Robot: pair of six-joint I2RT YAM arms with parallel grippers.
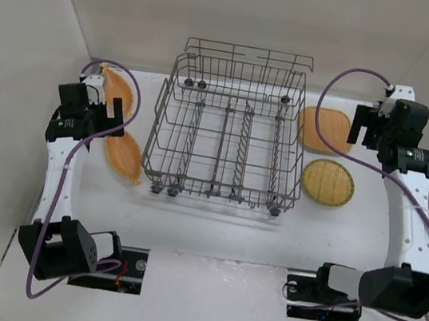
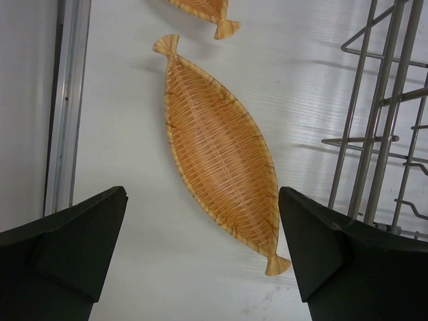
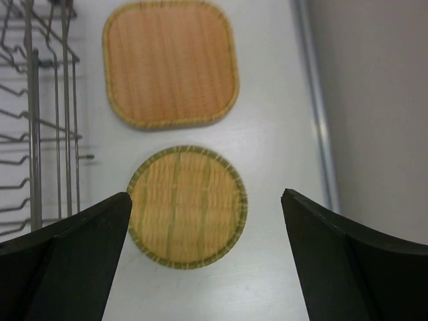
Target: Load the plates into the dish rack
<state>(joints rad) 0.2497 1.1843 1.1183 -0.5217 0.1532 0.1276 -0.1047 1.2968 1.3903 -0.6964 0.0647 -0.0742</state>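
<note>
- Dish rack (image 1: 226, 134): stands upright on the table (image 1: 212, 233), centred between the two arms, with its raised rail on the far side.
- Plates: all four lie flat on the table, outside the rack.
- Far leaf plate (image 1: 118, 91): lies left of the rack, near the back left corner of the table.
- Near leaf plate (image 1: 125, 155): lies just beside the rack's front left corner. Its tip is close to the tip of the far leaf plate, but the two are apart.
- Square plate (image 1: 326, 130): has rounded corners and lies just right of the rack, toward the back.
- Round plate (image 1: 327, 182): yellowish, lies directly in front of the square plate with a narrow gap between them.
- Left claw (image 2: 202, 194): the fingers are spread wide and grip nothing. It hangs over the leaf plates. In the left wrist view one leaf plate lies lengthwise below the gap, untouched, with the rack wires at the right edge.
- Right claw (image 3: 206, 194): the fingers are spread wide and grip nothing. It hangs by the right edge of the square plate. In the right wrist view the round plate shows in the gap, with the square plate beyond it.
</note>
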